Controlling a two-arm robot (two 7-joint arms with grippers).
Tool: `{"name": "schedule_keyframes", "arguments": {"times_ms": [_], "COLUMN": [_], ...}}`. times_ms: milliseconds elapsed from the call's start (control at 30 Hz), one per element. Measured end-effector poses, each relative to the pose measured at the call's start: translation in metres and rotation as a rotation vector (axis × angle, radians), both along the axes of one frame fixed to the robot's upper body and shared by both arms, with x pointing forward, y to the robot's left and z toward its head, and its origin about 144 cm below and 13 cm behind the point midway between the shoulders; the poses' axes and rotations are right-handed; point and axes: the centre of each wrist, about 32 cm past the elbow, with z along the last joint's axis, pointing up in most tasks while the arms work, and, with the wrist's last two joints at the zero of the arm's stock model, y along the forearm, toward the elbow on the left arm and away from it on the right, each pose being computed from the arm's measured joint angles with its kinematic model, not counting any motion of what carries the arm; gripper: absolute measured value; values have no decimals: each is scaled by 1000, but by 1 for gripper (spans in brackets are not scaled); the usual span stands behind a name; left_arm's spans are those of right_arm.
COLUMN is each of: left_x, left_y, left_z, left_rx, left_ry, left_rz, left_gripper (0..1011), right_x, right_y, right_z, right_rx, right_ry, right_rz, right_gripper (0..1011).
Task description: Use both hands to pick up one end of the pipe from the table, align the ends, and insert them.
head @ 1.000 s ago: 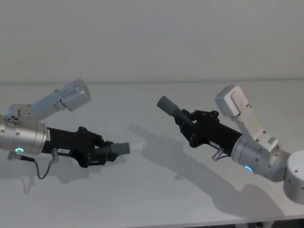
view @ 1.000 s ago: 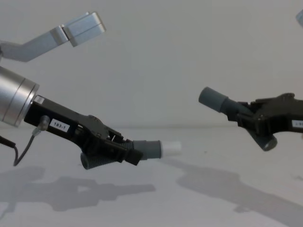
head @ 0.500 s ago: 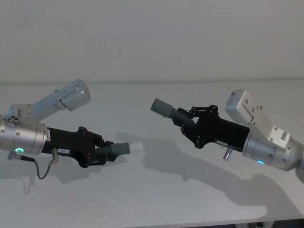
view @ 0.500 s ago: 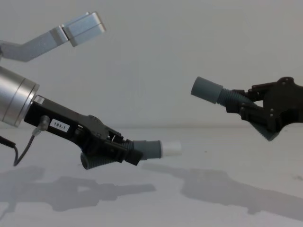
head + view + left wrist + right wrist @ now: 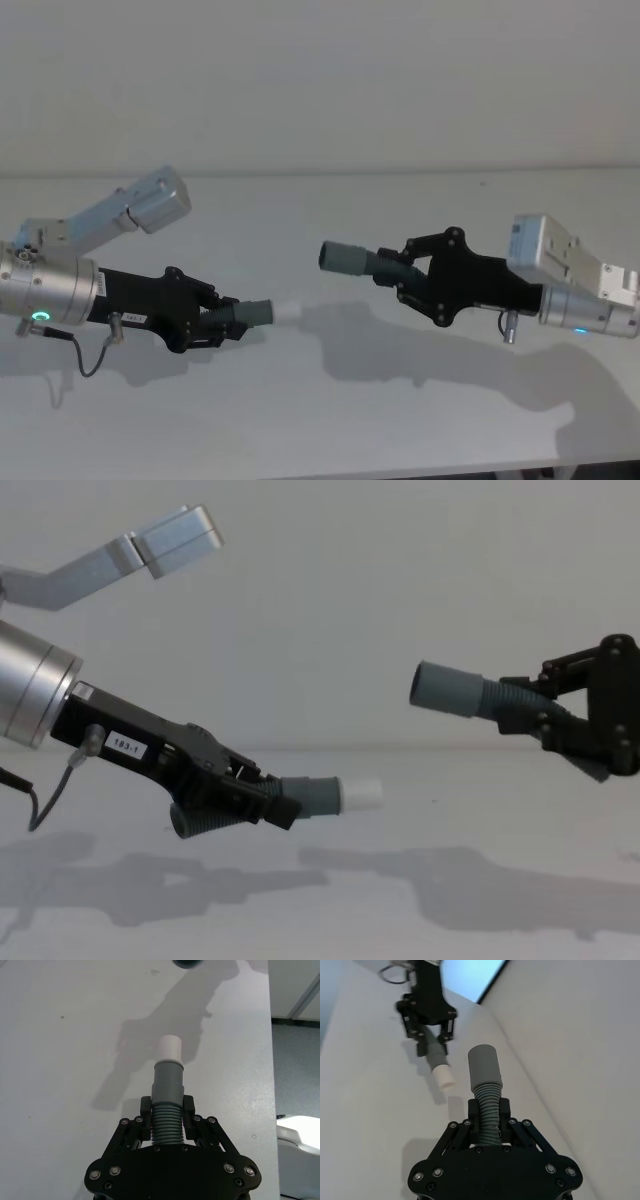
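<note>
Item 1. Table [image 5: 330, 420]: plain whitish-grey surface, carrying the shadows of both arms.

Item 2. Left gripper [image 5: 225, 318], on the robot's left and low over the table. The fingers [image 5: 146, 1106] are closed to a narrow gap and clamp the ribbed middle of the left hose piece [image 5: 255, 313]. The smooth collar and the white plug tip [image 5: 288, 310] project well forward of the fingertips, off the table, and point toward the robot's right. In the chest view the piece's rear end juts out beneath the gripper frame. The silver arm [image 5: 45, 290] behind it is cut off at the picture's edge.

Item 3. Right gripper [image 5: 405, 272], on the robot's right, farther back and held higher. The fingers [image 5: 475, 1109] are likewise drawn in and grip the ribs of the right hose piece [image 5: 350, 259]. The grey cuff [image 5: 445, 688] extends past the fingertips, its dark mouth turned toward the robot's left (it lies nearly level in the chest view). The rear of this piece is hidden inside the black frame.

Item 4. Relation of the ends: apart, with open air between them. The cuff stands above and to the right of the plug tip, which is outside it.
</note>
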Motion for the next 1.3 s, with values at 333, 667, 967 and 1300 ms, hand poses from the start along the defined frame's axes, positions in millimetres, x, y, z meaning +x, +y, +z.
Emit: {"name": "schedule_keyframes", "arguments": {"times_ms": [333,667,967,1300], "left_x": [0,0,0,0], "left_y": [0,0,0,0], "left_z": [0,0,0,0], "left_rx": [0,0,0,0], "left_ry": [0,0,0,0], "left_rz": [0,0,0,0], "left_gripper": [327,327,327,327], "right_x": [11,15,16,14], "right_y": [-13,-13,-9,-6], "right_z": [5,1,-4,-11], "right_rx": [-77,-119,-142,-149], "right_ry": [-59,-78,-86,-84], "right_rz": [121,142,148,143], "right_gripper": [201,201,201,200]}}
